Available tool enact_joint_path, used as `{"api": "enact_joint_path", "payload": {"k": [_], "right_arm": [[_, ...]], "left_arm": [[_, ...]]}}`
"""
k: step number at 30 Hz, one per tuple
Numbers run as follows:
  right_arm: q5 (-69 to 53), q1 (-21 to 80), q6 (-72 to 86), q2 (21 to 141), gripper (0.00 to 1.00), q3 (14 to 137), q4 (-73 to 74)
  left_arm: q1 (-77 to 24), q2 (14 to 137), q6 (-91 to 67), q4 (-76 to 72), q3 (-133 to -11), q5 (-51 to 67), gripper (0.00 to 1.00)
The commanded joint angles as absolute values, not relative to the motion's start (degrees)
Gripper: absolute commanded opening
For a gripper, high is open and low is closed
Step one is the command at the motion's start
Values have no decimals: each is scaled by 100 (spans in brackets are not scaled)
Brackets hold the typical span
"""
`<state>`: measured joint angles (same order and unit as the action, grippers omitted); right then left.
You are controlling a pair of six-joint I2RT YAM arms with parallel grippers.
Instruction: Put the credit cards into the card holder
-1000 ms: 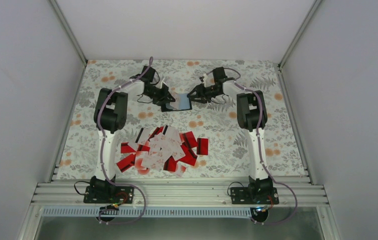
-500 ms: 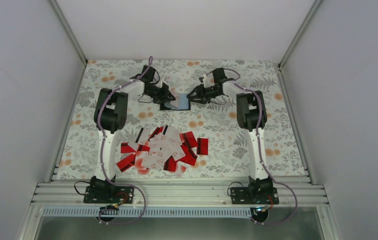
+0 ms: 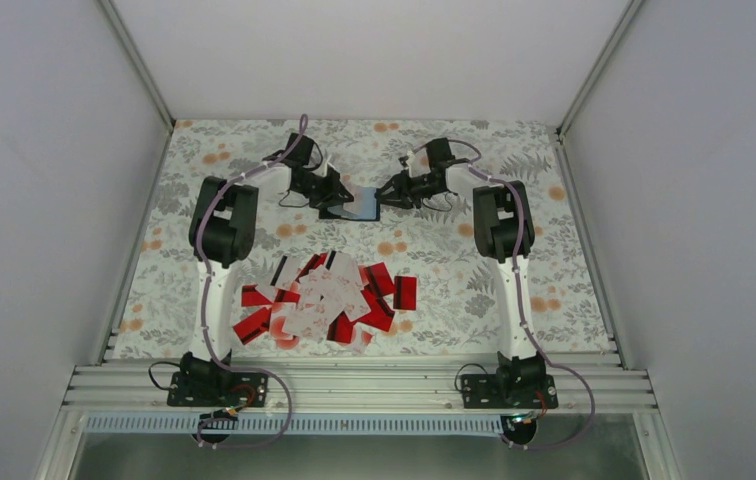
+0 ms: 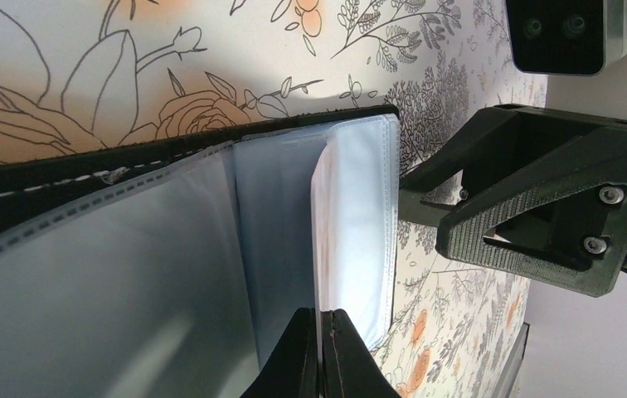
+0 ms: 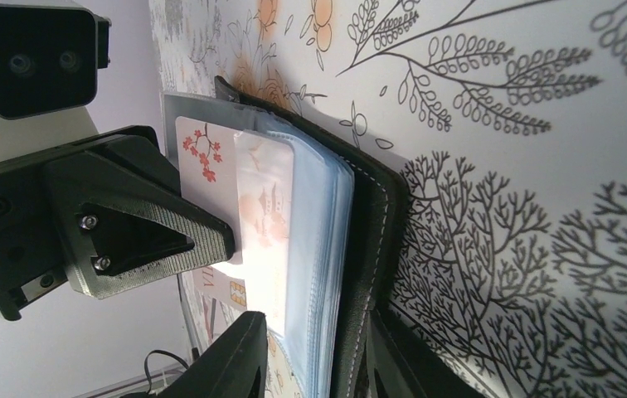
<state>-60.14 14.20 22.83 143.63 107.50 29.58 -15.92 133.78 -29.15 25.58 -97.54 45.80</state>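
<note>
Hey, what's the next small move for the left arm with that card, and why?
Probably ease the white card a little deeper into the sleeve. The left gripper is shut on it, part of it shows outside the sleeves of the card holder, and the right gripper straddles the holder's edge, seemingly to steady it.

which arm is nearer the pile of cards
Left. The left arm rises just beside the pile of cards, at its left edge; the right arm stands well off its right edge.
</note>
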Motion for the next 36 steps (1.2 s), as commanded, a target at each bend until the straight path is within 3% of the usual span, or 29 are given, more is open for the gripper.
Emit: {"api": "enact_joint_path", "payload": {"k": [1, 25, 36], "right_arm": [[-5805, 1565, 2303, 14615, 31, 10506, 3204], [-5809, 1585, 2459, 14643, 23, 10499, 3054], [-5784, 1593, 2468, 14652, 22, 10520, 3067]], "left_arm": [[-1676, 13276, -2865, 2720, -9557, 4308, 2], [-1792, 13308, -2754, 2810, -9545, 4546, 3], [-1826, 13373, -2590, 3382, -9988, 4213, 45]]}}
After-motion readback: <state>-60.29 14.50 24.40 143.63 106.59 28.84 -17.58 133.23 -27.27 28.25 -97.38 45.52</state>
